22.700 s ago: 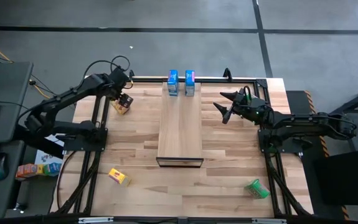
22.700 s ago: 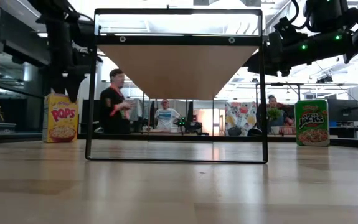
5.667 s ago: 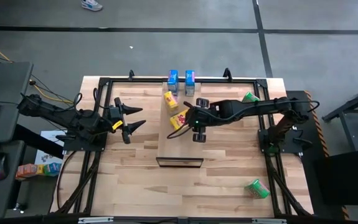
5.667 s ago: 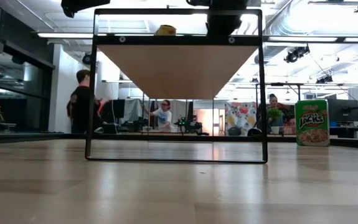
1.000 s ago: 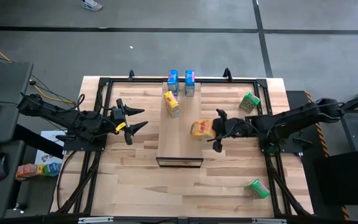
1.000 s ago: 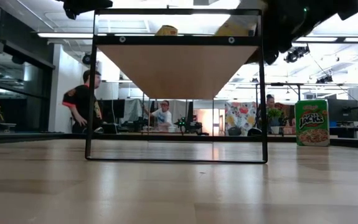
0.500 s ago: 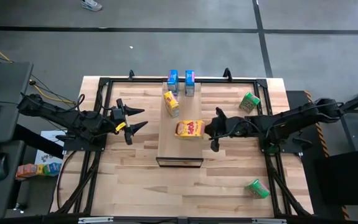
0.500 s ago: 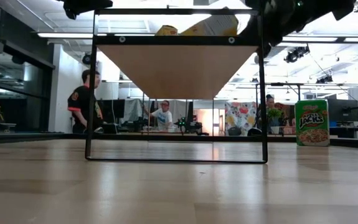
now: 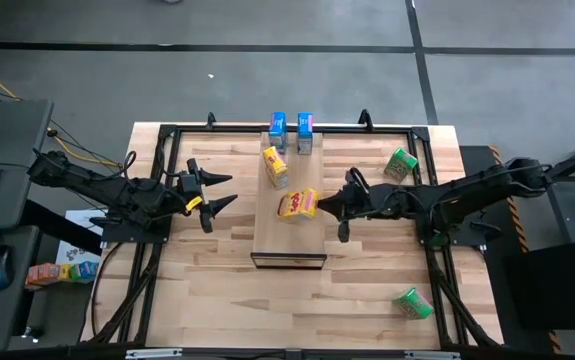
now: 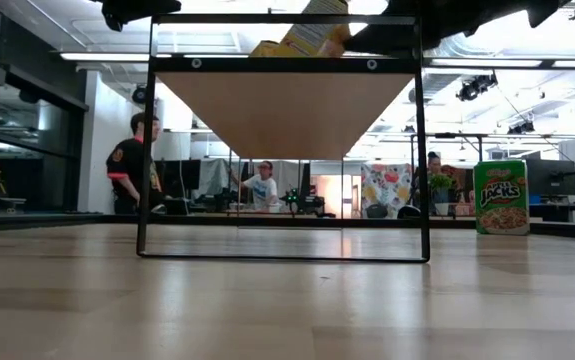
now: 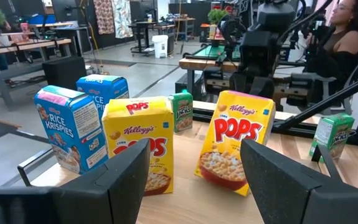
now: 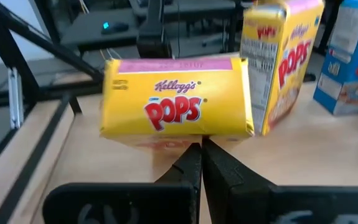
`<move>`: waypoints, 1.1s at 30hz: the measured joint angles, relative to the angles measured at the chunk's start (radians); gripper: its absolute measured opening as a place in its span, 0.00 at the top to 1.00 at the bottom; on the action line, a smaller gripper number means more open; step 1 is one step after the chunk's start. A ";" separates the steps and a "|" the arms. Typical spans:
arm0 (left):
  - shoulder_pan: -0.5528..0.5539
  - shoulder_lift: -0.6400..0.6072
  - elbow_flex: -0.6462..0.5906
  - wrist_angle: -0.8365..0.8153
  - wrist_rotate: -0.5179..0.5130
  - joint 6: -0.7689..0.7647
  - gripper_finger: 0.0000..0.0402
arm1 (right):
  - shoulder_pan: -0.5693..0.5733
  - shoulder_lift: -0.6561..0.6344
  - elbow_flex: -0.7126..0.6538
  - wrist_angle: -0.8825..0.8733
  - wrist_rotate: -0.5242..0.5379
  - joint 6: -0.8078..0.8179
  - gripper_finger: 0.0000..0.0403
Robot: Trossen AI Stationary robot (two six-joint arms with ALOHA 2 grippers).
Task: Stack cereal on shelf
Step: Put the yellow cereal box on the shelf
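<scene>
The right jaws (image 9: 329, 205) are pressed shut with nothing between them, tips at the near side of a yellow box (image 9: 297, 204) on the shelf (image 9: 289, 240), the arm stretched low from the surface's right edge. A second yellow box (image 9: 275, 166) and two blue boxes (image 9: 291, 131) stand toward the shelf's far end. The left jaws (image 9: 217, 190) gape empty beside the shelf's left edge, the arm held high over the surface (image 9: 367, 300).
</scene>
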 joint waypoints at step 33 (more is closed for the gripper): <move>0.000 0.000 0.000 0.022 -0.004 0.019 0.39 | -0.113 0.060 0.001 0.186 -0.193 0.033 1.00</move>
